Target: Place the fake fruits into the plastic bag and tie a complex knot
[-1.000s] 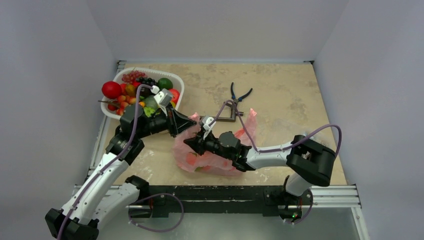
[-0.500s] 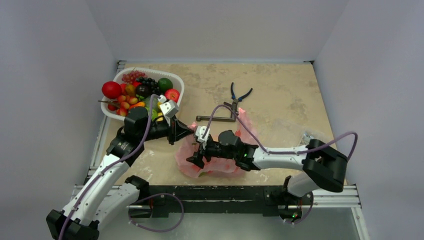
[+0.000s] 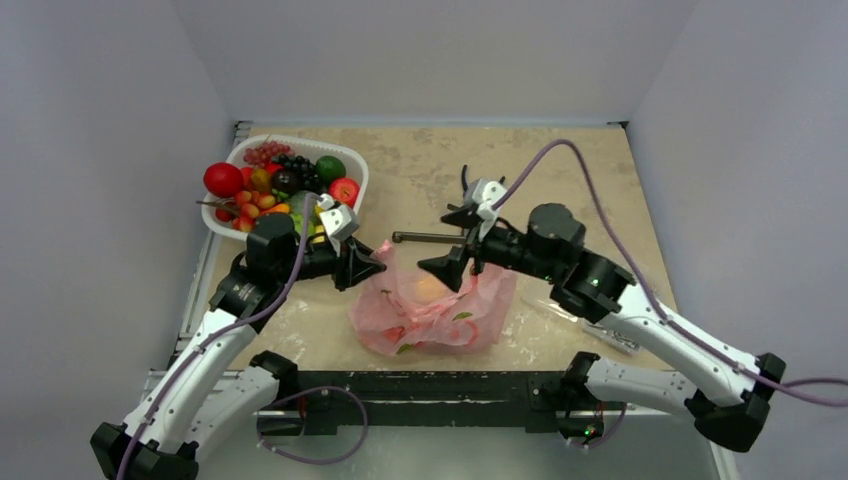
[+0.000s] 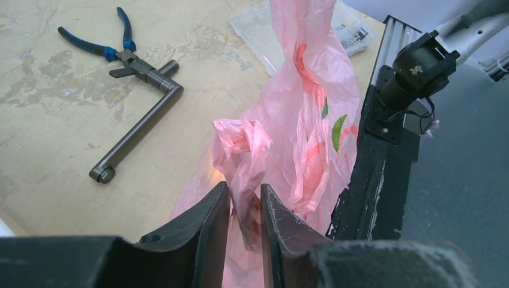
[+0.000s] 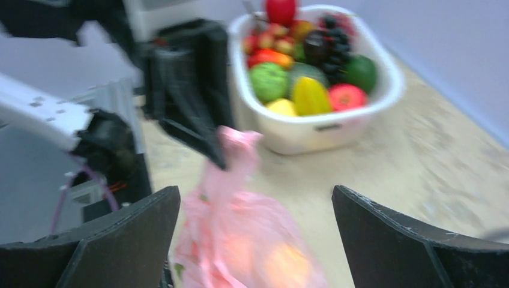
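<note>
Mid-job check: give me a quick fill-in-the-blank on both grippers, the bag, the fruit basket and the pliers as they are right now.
1. The left gripper pinches the bunched neck of the plastic bag, whose film is ____.
2. The right gripper stands wide ____, with nothing between its fingers.
3. The fake fruits outside the bag lie in a ____ basket.
4. The pliers on the table have ____ handles.

Missing words: pink; open; white; blue.
</note>
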